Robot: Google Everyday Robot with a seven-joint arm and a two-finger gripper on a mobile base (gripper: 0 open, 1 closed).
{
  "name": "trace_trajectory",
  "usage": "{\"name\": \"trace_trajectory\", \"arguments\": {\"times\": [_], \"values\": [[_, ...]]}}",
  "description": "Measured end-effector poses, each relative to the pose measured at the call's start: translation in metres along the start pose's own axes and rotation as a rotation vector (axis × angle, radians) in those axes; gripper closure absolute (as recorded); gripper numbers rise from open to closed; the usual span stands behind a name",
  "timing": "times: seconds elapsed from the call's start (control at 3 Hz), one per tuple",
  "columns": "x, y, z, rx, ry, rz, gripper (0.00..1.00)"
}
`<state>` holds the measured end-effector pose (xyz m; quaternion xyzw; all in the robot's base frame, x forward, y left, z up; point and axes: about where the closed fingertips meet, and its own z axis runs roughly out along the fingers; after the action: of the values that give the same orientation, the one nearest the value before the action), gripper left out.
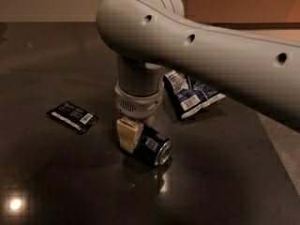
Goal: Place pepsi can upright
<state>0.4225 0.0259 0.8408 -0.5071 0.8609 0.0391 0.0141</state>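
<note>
The pepsi can (153,147) is dark blue with a white label patch. It lies on its side on the dark table (56,182), with its silver end facing front right. My gripper (135,138) hangs from the big white arm (187,46). It is down at table level, against the can's left end. The cream part of the gripper touches the can's side. The left end of the can is partly hidden behind the cream part.
A flat black packet (72,117) lies to the left of the gripper. A wrinkly blue-and-white snack bag (190,93) lies behind and to the right of the can. The table's right edge (276,139) runs diagonally at the right.
</note>
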Motion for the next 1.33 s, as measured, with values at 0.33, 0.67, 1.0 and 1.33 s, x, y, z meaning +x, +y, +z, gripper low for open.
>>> {"name": "trace_trajectory", "arguments": {"times": [0.33, 0.67, 1.0, 1.33], "values": [[-0.001, 0.001, -0.003, -0.004, -0.012, -0.001, 0.65], [-0.005, 0.005, -0.016, -0.004, -0.052, -0.029, 0.88], [-0.015, 0.011, -0.036, 0.009, -0.140, -0.090, 1.00], [-0.024, 0.018, -0.056, 0.015, -0.264, -0.163, 1.00]]}}
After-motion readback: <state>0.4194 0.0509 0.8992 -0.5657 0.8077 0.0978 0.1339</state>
